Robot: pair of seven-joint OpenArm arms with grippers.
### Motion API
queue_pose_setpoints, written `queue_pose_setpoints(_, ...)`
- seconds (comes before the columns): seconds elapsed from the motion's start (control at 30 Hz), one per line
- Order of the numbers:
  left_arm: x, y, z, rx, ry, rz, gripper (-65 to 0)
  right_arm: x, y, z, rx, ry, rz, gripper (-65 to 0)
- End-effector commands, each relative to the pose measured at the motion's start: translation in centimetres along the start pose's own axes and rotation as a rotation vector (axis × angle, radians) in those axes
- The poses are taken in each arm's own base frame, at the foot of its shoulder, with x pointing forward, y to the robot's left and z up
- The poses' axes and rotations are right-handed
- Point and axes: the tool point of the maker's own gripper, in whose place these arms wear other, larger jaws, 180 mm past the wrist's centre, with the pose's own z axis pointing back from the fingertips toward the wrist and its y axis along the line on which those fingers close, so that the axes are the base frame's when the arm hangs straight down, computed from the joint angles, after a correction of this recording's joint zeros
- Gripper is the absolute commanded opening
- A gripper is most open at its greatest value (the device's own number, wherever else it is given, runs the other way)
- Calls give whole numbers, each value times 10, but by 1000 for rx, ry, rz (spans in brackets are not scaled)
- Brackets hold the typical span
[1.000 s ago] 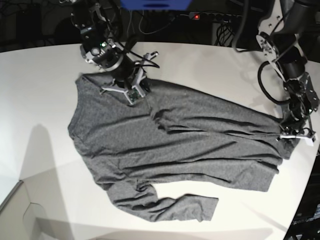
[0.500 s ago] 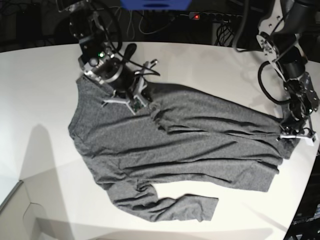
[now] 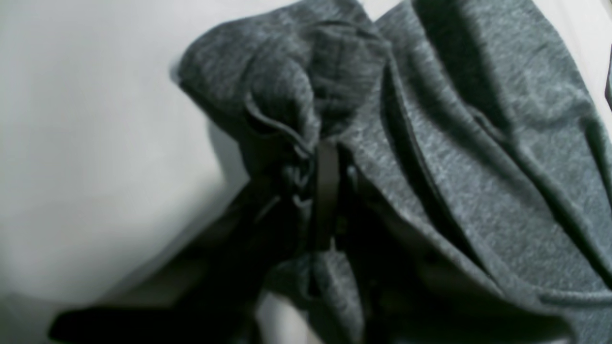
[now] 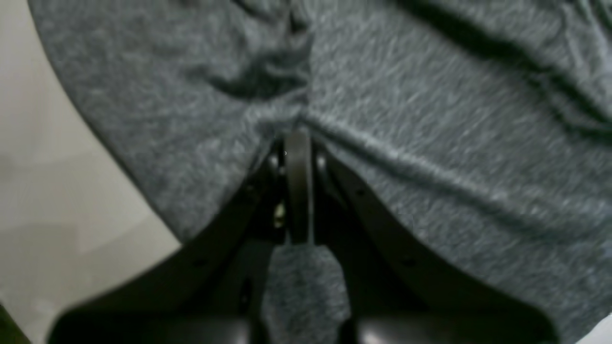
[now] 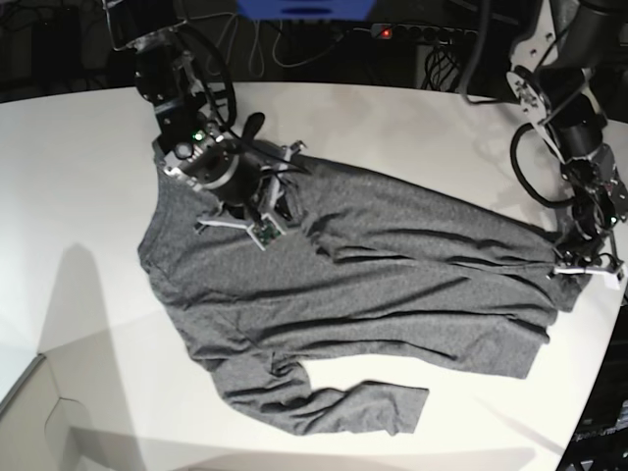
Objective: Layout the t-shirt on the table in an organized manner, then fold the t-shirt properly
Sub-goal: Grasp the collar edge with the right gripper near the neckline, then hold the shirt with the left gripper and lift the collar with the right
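Observation:
The dark grey t-shirt (image 5: 392, 275) lies spread across the white table (image 5: 78, 196), with one long sleeve (image 5: 343, 407) bent along the front. At the shirt's upper left, my right gripper (image 5: 283, 204) is shut on a pinch of its fabric; in the right wrist view the cloth (image 4: 430, 143) puckers up into the closed gripper (image 4: 297, 138). My left gripper (image 5: 576, 266) is shut on the shirt's far right edge, where the left wrist view shows a bunched fold (image 3: 287, 86) above the closed gripper (image 3: 326, 157).
Cables and a power strip (image 5: 388, 32) with a red light lie behind the table. The table's curved edge (image 5: 594, 412) runs close to the shirt on the right. A pale flat panel (image 5: 29, 417) sits at the front left corner.
My right gripper has moved toward the front of the table, dragging the shirt's upper left part with it. The left gripper has barely shifted.

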Motion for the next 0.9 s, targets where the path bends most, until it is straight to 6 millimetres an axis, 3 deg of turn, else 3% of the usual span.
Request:
queue_pose_setpoints(0.0, 34, -7, 2, -17, -83, 0, -650, 14, 3, 5, 9, -50, 0, -650)
queue_pose_setpoints(0.1, 38, -10, 2, -23, -89, 3, -650, 17, 6, 12, 6, -27, 12, -643)
queue_pose_setpoints(0.3, 38, -10, 2, -24, -88, 2, -650, 31, 3, 27, -19, -19, 39, -410)
queue_pose_setpoints(0.4, 36, -9, 2, -22, -86, 1, -650, 32, 12, 31, -8, -29, 22, -333)
queue_pose_setpoints(0.63, 36, -9, 2, -21, -85, 2, -650, 13, 40, 18, 51, 19, -63, -325)
queue_pose_setpoints(0.87, 36, -9, 2, -21, -85, 2, -650, 6, 43, 13, 60, 42, -73, -323)
